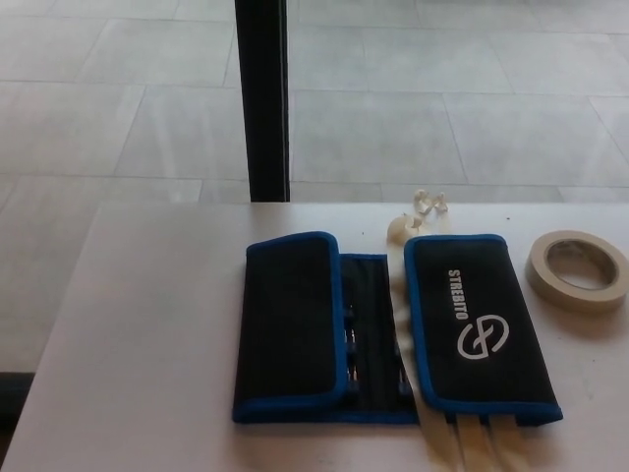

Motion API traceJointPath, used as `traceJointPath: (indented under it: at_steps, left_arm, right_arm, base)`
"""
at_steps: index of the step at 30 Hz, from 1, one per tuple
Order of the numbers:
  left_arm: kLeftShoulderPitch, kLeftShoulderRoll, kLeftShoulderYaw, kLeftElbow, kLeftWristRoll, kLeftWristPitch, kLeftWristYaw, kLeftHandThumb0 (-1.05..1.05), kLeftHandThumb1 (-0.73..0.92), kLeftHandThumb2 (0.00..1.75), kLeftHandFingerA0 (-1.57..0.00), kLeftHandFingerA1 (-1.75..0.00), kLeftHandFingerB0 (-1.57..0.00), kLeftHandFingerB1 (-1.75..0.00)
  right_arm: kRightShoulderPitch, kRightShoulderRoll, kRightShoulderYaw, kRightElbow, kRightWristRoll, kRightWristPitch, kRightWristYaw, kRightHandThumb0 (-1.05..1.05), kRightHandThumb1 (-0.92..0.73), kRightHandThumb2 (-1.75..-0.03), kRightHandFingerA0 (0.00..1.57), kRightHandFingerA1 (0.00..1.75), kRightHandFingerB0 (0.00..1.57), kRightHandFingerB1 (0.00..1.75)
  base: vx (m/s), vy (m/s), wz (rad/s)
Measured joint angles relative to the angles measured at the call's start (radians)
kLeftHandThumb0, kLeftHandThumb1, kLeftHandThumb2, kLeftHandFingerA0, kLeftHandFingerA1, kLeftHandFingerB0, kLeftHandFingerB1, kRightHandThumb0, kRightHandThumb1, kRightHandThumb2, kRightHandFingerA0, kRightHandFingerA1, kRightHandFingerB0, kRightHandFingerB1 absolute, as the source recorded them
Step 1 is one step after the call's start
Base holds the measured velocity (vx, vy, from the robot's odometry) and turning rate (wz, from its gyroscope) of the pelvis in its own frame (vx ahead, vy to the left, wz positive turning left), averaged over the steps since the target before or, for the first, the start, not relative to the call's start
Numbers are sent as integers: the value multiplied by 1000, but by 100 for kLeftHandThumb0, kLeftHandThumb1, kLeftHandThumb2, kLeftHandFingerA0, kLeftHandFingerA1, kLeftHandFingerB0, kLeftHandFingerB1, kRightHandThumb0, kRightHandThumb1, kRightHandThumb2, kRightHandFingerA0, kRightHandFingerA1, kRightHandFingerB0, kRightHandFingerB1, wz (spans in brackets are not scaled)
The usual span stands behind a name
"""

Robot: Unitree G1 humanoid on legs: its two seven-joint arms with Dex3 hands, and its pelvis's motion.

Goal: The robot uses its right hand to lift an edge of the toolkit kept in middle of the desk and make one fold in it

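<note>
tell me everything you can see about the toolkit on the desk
The toolkit is a black fabric roll-up pouch with blue edging, lying flat in the middle of the white desk. Both side flaps are folded inward; the right one bears a white STREBITO logo. A narrow middle strip stays uncovered. Pale straps poke out beneath its right flap. No hand touches it.
</note>
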Motion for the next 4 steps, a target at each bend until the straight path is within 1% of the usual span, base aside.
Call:
traceJointPath:
  at_steps: [1, 2, 4]
  left_arm:
    - [-1, 1, 0, 3, 0, 0, 0, -85, 92, 79, -18, -56, -15, -44]
    - [-2, 2, -1, 2, 0, 0, 0, -86, 92, 80, -18, -57, -14, -45]
    - [-2, 2, -3, -1, 0, 0, -1, -86, 92, 79, -17, -57, -14, -46]
  right_arm:
    - [2, 1, 17, 8, 0, -2, 5, -70, -86, -65, 65, 128, 26, 94]
    - [5, 4, 33, 10, 0, -6, 12, -69, -86, -64, 70, 125, 35, 91]
    - [8, 8, 51, 9, -1, -10, 15, -69, -86, -64, 73, 123, 36, 90]
  base:
    - [0, 0, 0]
    - [0, 0, 0]
    - [0, 0, 0]
